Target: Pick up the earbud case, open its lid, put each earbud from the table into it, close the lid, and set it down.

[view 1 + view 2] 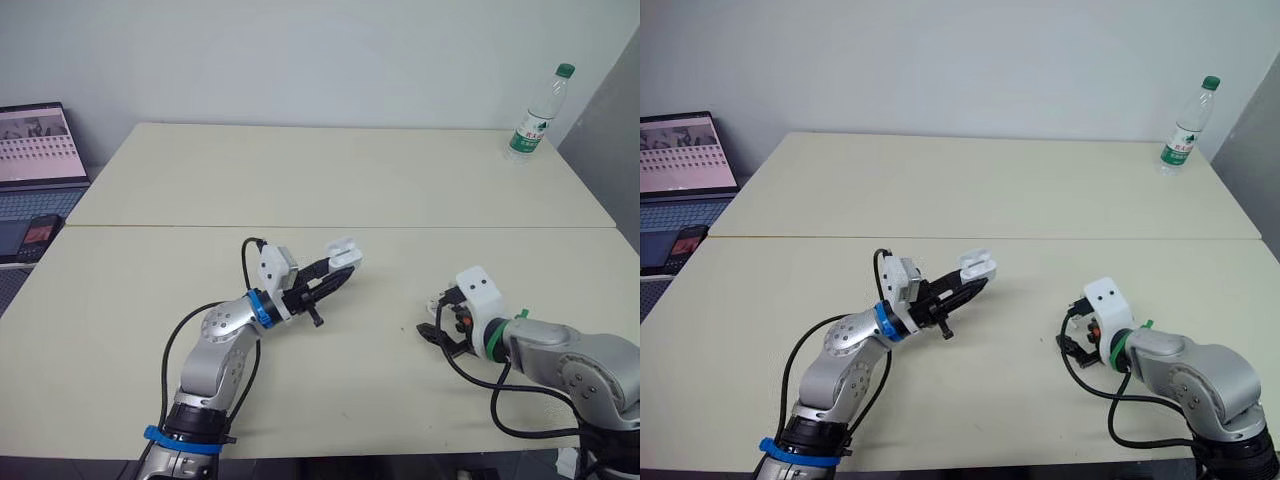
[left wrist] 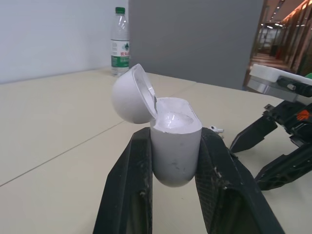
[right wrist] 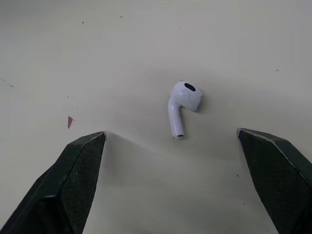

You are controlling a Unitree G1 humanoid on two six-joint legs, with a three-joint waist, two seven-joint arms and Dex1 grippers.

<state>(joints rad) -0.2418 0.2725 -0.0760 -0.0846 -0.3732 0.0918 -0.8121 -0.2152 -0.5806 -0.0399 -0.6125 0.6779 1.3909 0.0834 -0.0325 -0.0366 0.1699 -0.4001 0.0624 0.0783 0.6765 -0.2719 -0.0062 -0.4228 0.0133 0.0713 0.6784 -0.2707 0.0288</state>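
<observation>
The pale tabletop point(image 1: 330, 180) is carrying the whole job, and the left pincer point(image 1: 338, 268) is hovering above its middle, clamping the white earbud case point(image 2: 175, 146) by its lower body between both fingers. The case is standing mouth-up in that grip, with its lid point(image 2: 132, 94) hanging open on the hinge and tipping back away from the right arm. Well apart to the robot's right, the right pincer point(image 3: 170, 132) is reaching low over the tabletop with its fingers spread wide and holding nothing. The single earbud point(image 3: 184, 100) is lying loose on the tabletop in the gap between those fingers, just beyond the line joining their tips and touching neither. Its stem is pointing back toward the right wrist and its head is facing away, so the long axis is running across the closing line. Judging from this, the right arm is sitting much nearer and is needing only a short push forward before closing.
</observation>
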